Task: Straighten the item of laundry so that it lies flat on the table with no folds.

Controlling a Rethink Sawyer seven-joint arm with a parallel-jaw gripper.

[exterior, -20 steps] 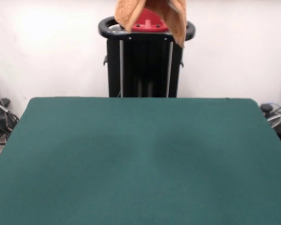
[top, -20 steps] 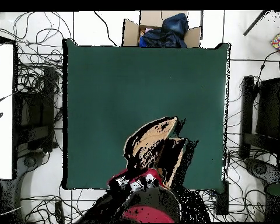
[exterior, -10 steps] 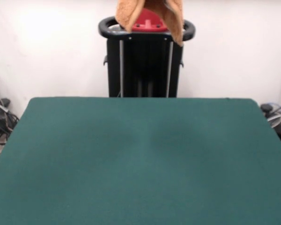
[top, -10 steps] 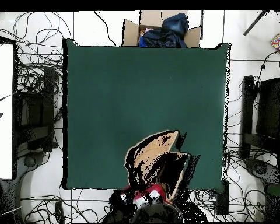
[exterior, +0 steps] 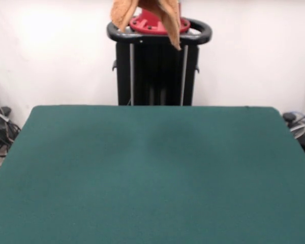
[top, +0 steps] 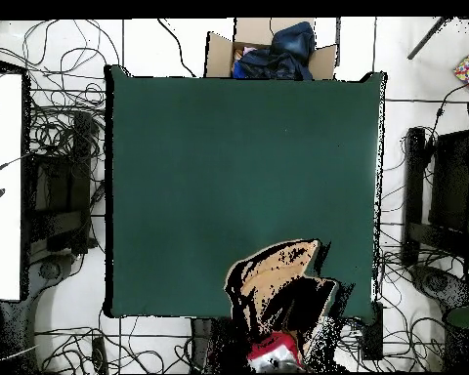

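Observation:
The orange-tan towel hangs bunched in the air at the top of the front view, in front of the robot's black pedestal, well above the table. In the overhead view the towel shows crumpled over the table's edge nearest the robot. My gripper shows only as a dark shape at the towel's robot-side end, with the red arm behind it. It holds the towel up; its top is cut off in the front view.
A cardboard box with dark clothes stands beyond the table's far edge in the overhead view. Cables lie on the floor around the table. A dark stand is at the right side.
The hanging towel has shifted left in the front view. In the overhead view it has moved right and closer to the robot's base.

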